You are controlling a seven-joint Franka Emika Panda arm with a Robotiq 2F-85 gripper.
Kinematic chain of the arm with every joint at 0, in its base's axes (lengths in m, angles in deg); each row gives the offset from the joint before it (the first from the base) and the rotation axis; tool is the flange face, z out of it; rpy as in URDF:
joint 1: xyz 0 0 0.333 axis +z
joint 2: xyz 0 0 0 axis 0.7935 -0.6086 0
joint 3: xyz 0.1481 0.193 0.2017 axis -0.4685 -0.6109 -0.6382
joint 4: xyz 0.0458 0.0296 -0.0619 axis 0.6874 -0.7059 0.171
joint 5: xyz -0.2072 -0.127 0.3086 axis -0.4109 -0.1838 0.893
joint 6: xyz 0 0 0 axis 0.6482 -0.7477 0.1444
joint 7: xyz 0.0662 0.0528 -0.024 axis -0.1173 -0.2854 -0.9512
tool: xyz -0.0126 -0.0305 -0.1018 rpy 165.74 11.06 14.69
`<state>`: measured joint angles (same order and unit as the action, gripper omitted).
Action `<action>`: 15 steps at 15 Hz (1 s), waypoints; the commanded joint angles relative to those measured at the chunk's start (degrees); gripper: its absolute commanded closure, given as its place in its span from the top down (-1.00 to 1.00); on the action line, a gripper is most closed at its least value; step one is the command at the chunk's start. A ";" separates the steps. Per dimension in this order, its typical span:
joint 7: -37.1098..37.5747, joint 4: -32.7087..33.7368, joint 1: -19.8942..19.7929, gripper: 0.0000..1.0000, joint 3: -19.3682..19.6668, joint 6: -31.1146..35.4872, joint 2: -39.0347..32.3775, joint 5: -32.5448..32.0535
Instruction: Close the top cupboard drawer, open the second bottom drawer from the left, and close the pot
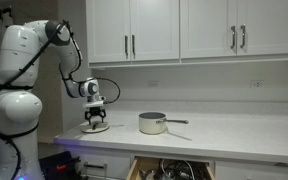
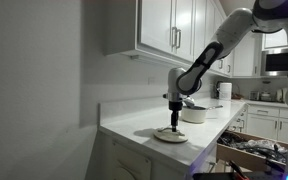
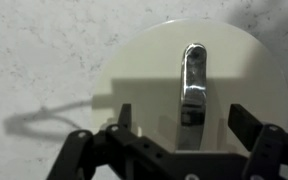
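Pincer [image 3: 184, 122] apart, poised over the lid [image 3: 134, 75]; lid handle [image 3: 192, 80] runs top-to-bottom at frame centre, between the jaws.

A home kitchen: white wall cabinets [image 1: 154, 28] above a pale countertop [image 1: 239, 132], a cream pot [image 1: 152, 123] standing on it.

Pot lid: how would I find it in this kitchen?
Follow the white counter under the wall cupboards to the robot arm. Below its open jaws lies the pot lid, a flat round disc with a shiny grip. The pot nearby is deep, with a long handle.
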<state>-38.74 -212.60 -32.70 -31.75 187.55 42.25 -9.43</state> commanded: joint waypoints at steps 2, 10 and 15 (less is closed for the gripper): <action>1.66 2.36 0.33 1.00 0.03 1.02 -2.89 -1.68; 1.84 4.04 1.17 0.48 0.00 1.46 -5.05 -2.82; 2.02 4.37 1.58 -0.20 0.23 2.03 -5.46 -4.28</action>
<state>-38.74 -209.20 -31.58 -31.76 188.61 37.63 -11.77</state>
